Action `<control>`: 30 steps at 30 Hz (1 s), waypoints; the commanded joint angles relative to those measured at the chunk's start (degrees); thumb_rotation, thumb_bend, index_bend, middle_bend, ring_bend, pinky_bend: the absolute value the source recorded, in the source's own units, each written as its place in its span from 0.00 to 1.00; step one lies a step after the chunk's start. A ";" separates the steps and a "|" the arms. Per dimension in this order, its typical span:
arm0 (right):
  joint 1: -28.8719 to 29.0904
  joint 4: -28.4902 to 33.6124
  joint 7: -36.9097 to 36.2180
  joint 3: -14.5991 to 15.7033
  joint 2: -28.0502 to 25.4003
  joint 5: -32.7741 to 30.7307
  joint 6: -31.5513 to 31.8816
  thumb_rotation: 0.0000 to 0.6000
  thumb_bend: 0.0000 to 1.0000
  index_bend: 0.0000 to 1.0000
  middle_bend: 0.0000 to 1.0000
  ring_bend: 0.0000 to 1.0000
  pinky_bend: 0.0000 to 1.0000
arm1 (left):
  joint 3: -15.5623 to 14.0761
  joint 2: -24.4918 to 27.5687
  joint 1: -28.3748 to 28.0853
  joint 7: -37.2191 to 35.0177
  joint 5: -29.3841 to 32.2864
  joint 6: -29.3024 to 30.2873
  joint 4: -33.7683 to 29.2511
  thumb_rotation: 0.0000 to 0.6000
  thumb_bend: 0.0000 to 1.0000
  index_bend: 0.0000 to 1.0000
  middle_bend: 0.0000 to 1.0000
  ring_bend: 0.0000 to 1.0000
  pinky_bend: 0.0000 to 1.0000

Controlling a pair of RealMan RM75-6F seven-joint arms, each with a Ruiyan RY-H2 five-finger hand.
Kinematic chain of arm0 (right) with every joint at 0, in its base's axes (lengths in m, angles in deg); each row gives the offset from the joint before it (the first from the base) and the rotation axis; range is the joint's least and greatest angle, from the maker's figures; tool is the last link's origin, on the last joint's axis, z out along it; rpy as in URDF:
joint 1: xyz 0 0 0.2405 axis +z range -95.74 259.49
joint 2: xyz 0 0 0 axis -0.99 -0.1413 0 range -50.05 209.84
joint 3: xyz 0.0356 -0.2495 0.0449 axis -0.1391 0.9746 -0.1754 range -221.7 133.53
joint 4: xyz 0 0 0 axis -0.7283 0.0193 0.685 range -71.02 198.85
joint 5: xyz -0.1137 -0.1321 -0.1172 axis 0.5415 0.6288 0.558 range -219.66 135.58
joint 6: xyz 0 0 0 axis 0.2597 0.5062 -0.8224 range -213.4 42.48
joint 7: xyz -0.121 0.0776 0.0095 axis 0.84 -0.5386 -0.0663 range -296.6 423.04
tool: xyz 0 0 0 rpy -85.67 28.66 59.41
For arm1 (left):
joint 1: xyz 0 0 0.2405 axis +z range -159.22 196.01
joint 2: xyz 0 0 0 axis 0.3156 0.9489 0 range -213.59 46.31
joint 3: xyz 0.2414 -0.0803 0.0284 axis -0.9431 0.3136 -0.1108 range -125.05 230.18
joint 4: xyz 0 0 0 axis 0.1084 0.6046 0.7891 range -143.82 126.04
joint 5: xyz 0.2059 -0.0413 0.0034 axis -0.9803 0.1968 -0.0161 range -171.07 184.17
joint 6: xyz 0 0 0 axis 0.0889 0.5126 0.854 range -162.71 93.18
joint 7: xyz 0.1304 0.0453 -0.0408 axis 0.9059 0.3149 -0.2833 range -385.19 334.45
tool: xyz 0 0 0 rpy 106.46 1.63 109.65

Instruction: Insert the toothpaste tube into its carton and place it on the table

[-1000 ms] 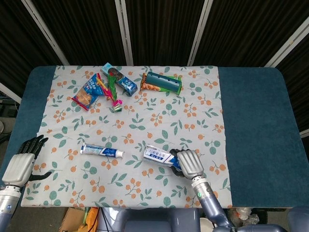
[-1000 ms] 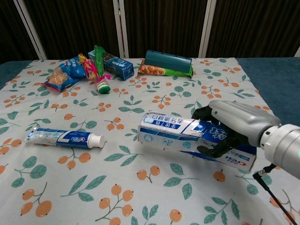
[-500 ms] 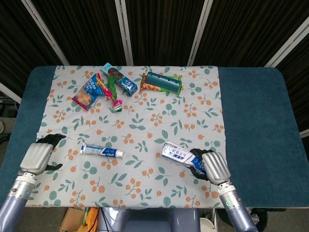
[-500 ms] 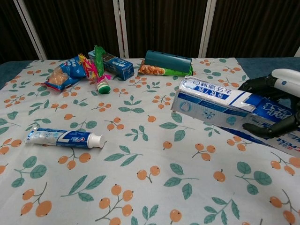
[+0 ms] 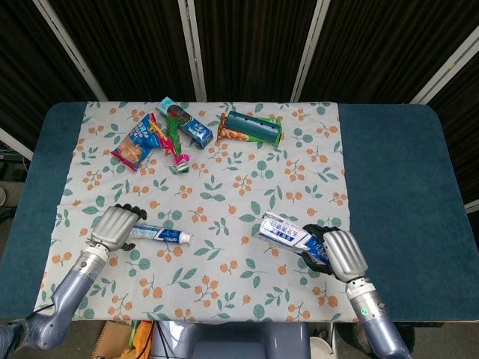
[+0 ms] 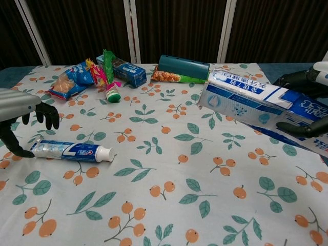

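Note:
The toothpaste tube (image 5: 159, 235) (image 6: 72, 150) lies flat on the floral cloth, white cap pointing right. My left hand (image 5: 116, 224) (image 6: 20, 115) hovers over the tube's left end with fingers curled and spread around it, nothing held. The blue and white carton (image 5: 287, 232) (image 6: 256, 105) is lifted off the cloth and held in my right hand (image 5: 340, 254) (image 6: 307, 105), its open end toward the left.
Along the far side of the cloth (image 5: 299, 172) lie a snack packet (image 5: 135, 142), a blue box (image 5: 187, 126), a colourful shuttlecock toy (image 5: 177, 153) and a dark green roll (image 5: 251, 127). Blue table (image 5: 397, 179) surface flanks the cloth.
My left hand came in from the table's left edge to above the tube's end. My right hand lifted the carton and carried it to the right.

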 commanded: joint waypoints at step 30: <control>-1.84 -0.27 -2.70 -2.16 -0.73 0.67 -1.06 1.00 0.44 0.46 0.53 0.51 0.47 | -2.35 -8.53 -3.69 0.78 3.72 0.96 9.47 1.00 0.18 0.41 0.43 0.38 0.42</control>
